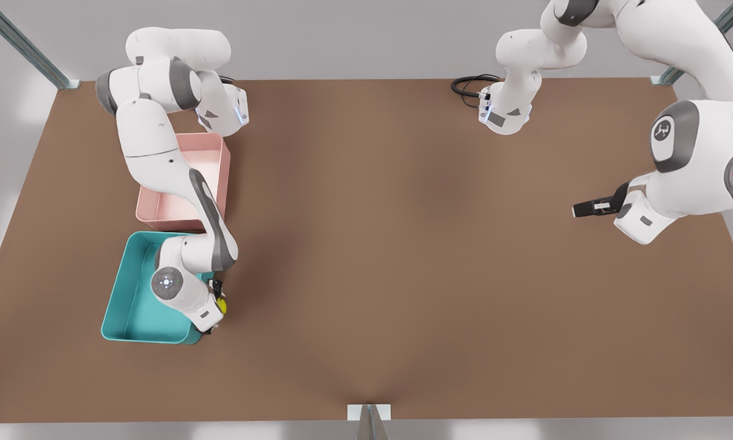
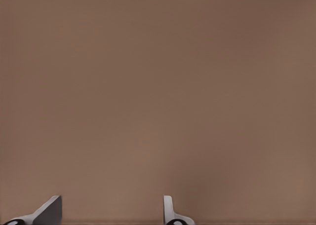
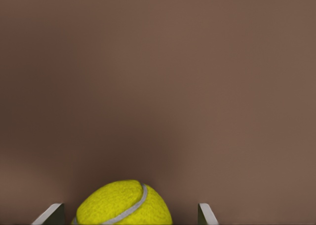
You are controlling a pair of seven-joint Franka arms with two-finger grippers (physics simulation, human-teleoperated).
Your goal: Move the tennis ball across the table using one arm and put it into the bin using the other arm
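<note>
The tennis ball [image 1: 222, 304] is yellow-green and lies just outside the teal bin's [image 1: 135, 296] wall on the front view's right, on the brown table [image 1: 403, 256]. My right gripper [image 1: 219, 300] hangs over it on the arm at the front view's left. In the right wrist view the ball [image 3: 123, 205] sits between the fingertips of the right gripper [image 3: 128, 212], which is open, with a gap on each side. My left gripper [image 1: 580, 209] waits open and bare at the front view's right, over plain tabletop [image 2: 158, 87]; its fingertips [image 2: 49, 210] stand apart.
A pale pink bin [image 1: 213, 160] stands directly behind the teal one, partly covered by the right arm's links. A black cable [image 1: 470, 84] loops at the table's back edge. A small bracket [image 1: 368, 413] sits at the front edge.
</note>
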